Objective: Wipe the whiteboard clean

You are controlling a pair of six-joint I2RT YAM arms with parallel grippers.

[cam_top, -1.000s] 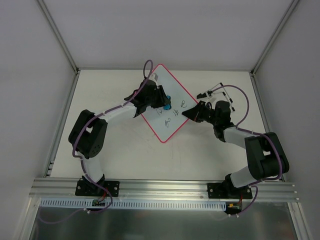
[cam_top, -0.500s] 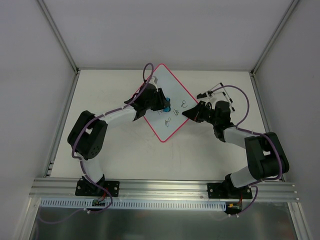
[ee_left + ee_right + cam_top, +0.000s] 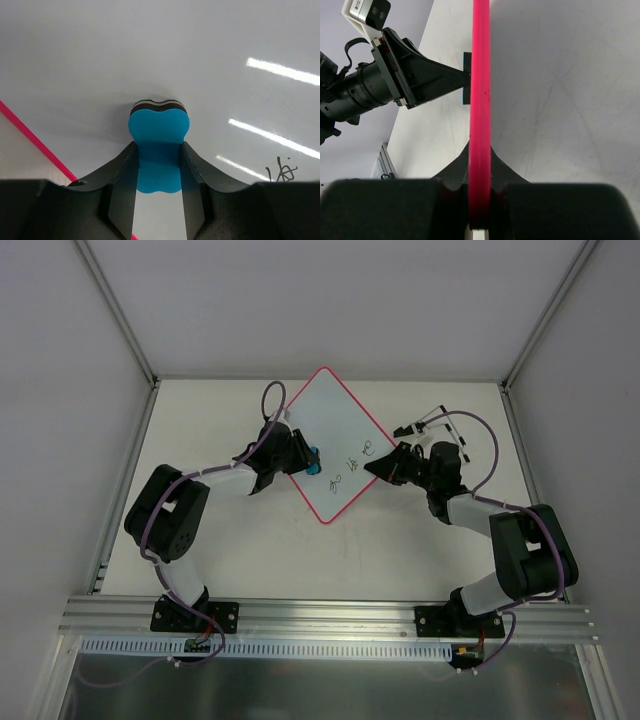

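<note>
The whiteboard [image 3: 328,430] is a white square with a pink-red rim, held at a tilt as a diamond over the table's far middle. Black scribbles [image 3: 352,462] remain near its right corner; one also shows in the left wrist view [image 3: 281,172]. My left gripper [image 3: 310,461] is shut on the blue-and-black eraser [image 3: 158,131], pressed on the board's lower-left part [image 3: 160,55]. My right gripper [image 3: 378,469] is shut on the board's right corner; its rim [image 3: 481,100] runs edge-on between the jaws.
The board is held tilted above a pale table [image 3: 240,540] walled by white panels with metal posts. An aluminium rail [image 3: 330,615] carries both arm bases at the near edge. The left arm's wrist camera [image 3: 367,12] shows beyond the board in the right wrist view.
My left gripper has slid the eraser down and left across the board, away from the scribbles. The marks to the right of the eraser are still there. The right gripper has not moved.
</note>
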